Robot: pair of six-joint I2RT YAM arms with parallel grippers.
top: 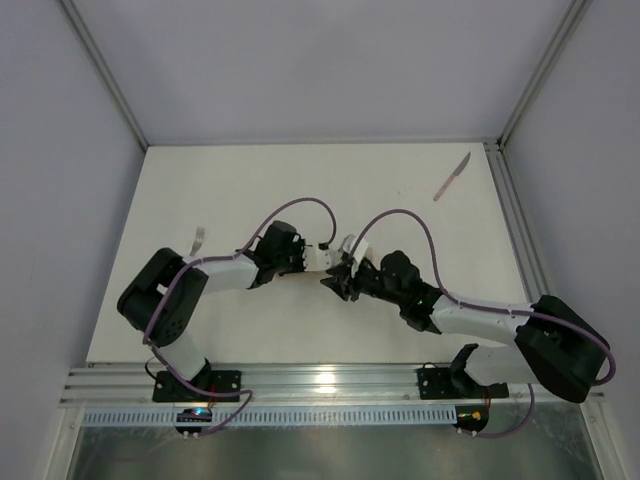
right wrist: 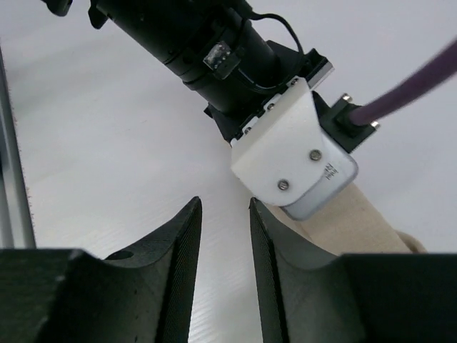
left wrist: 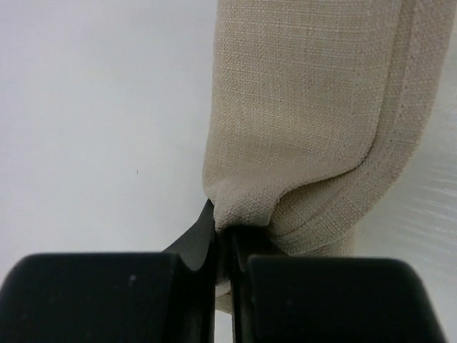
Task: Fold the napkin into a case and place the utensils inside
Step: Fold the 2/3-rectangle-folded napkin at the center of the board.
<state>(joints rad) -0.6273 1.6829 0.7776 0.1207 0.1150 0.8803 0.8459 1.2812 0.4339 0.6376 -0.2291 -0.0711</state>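
Note:
The beige napkin (left wrist: pixel 307 107) lies folded lengthwise into a narrow case on the white table. In the left wrist view my left gripper (left wrist: pixel 227 236) is shut on a pinched bunch of cloth at its near end. From above, only a bit of the napkin (top: pixel 318 261) shows between the two grippers at mid-table. My right gripper (right wrist: pixel 225 207) stands open just beside the cloth (right wrist: pixel 353 225), with only bare table between its fingers. The pink-handled knife (top: pixel 452 177) lies at the far right of the table. A thin silvery utensil (top: pixel 199 238) lies at the left, beyond the left arm.
The left arm's wrist with its white camera housing (right wrist: pixel 296 153) sits close in front of the right fingers. A metal rail (top: pixel 515 215) runs along the table's right edge. Purple cables (top: pixel 300 203) arch over both wrists.

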